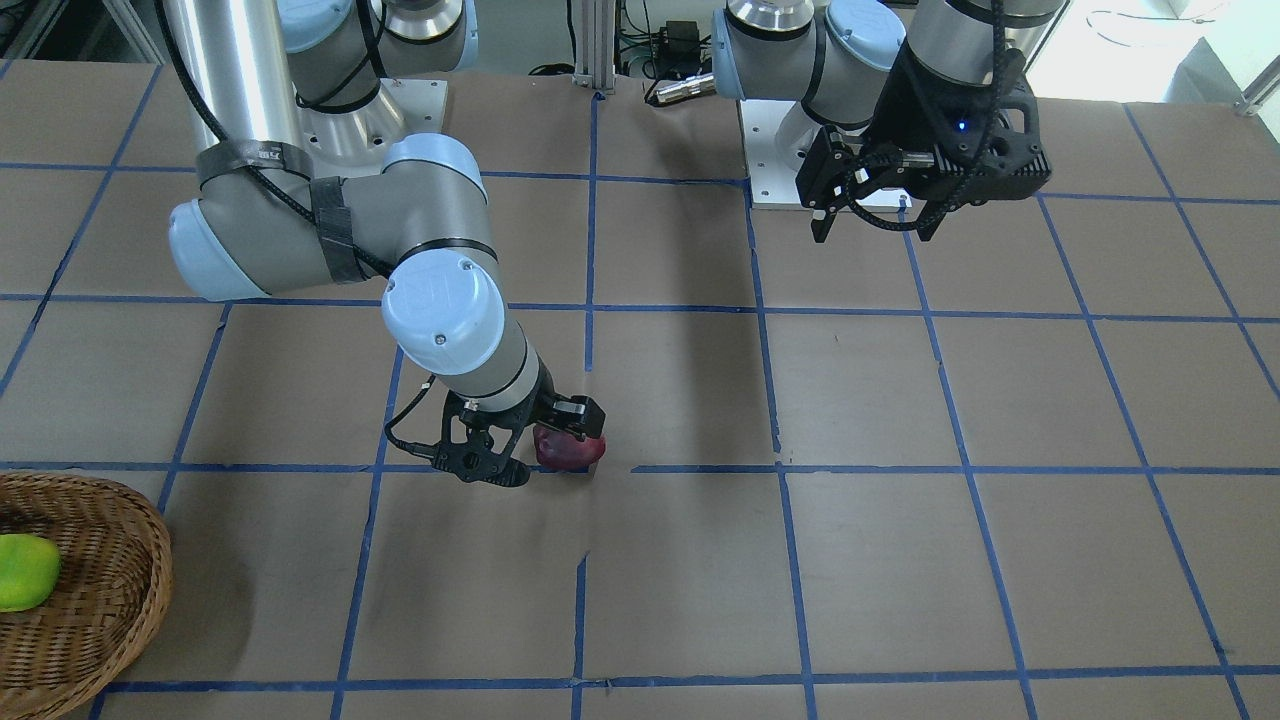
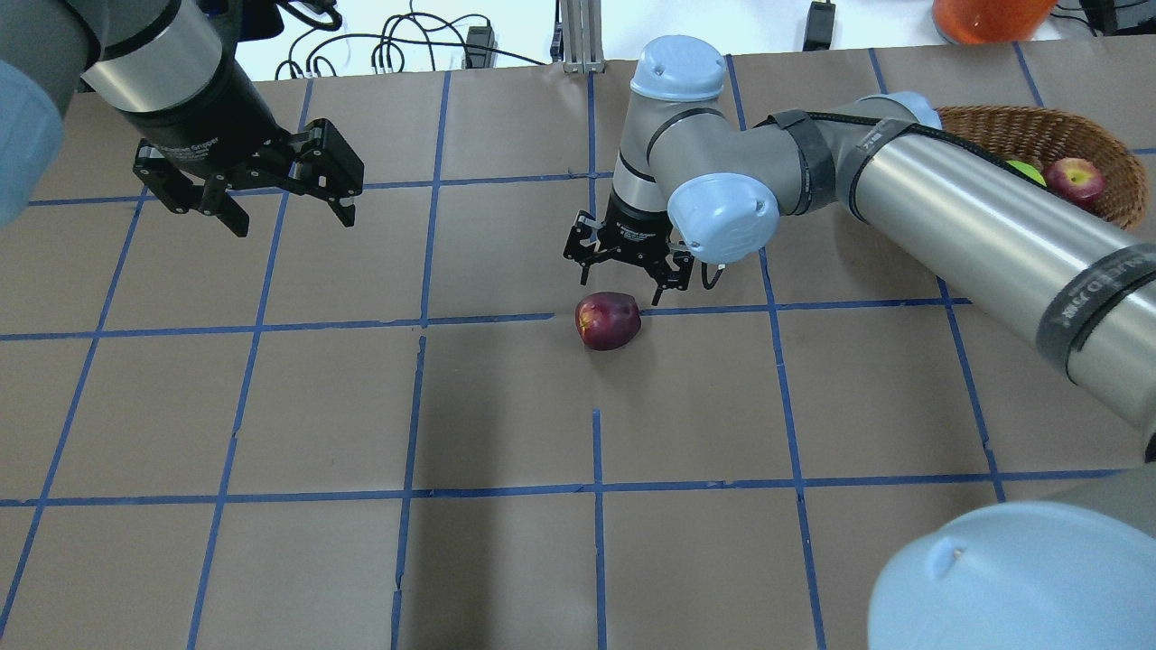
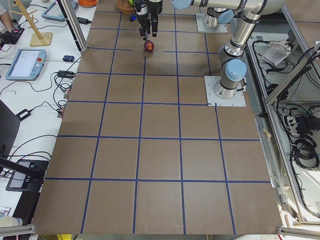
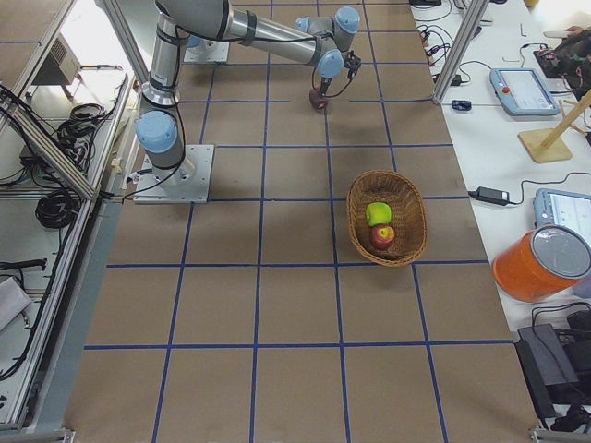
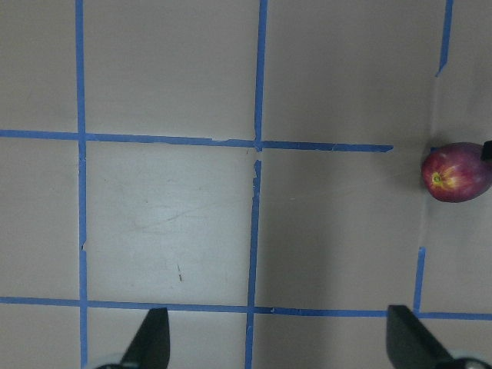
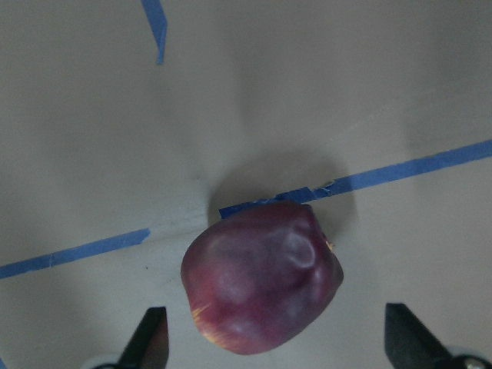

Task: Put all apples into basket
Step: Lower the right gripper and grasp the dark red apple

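A dark purple-maroon apple lies on the brown table on a blue tape line; it also shows in the front view and the left wrist view. My right gripper is open and hovers just over it; in the right wrist view the apple sits between the two spread fingertips, untouched. The wicker basket at the far right holds a lime green apple and a red apple. My left gripper is open and empty, high over the far left.
The table is brown paper with a grid of blue tape lines. The basket stands at the table's edge on my right side. An orange container and tablets sit on a side bench beyond the basket.
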Controlling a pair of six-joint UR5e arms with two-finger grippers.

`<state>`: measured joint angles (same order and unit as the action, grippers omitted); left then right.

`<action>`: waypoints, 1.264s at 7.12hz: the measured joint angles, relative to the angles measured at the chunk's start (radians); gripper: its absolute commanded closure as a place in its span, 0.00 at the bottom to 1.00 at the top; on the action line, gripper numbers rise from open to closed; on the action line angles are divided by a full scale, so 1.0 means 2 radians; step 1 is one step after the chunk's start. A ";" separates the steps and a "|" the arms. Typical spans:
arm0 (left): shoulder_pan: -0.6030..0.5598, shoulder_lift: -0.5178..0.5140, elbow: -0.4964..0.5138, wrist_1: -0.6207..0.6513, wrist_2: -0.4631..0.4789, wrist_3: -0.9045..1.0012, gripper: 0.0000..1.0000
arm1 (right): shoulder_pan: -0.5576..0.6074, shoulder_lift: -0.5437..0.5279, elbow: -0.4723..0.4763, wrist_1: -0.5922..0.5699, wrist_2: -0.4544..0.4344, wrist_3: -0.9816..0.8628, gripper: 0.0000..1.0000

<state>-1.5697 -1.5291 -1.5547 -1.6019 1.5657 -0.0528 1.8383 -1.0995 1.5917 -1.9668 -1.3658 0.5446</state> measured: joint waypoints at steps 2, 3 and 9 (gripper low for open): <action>0.000 0.001 0.000 0.001 -0.001 0.000 0.00 | 0.014 0.023 0.001 -0.034 0.000 0.005 0.00; 0.000 0.001 0.001 0.002 -0.001 0.000 0.00 | 0.018 0.032 0.002 -0.039 -0.001 0.005 0.00; 0.003 0.001 0.002 0.002 -0.002 0.000 0.00 | 0.024 0.022 0.003 0.010 -0.006 0.005 0.00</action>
<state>-1.5645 -1.5264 -1.5509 -1.5979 1.5616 -0.0522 1.8857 -1.0565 1.5980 -1.9470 -1.3770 0.5537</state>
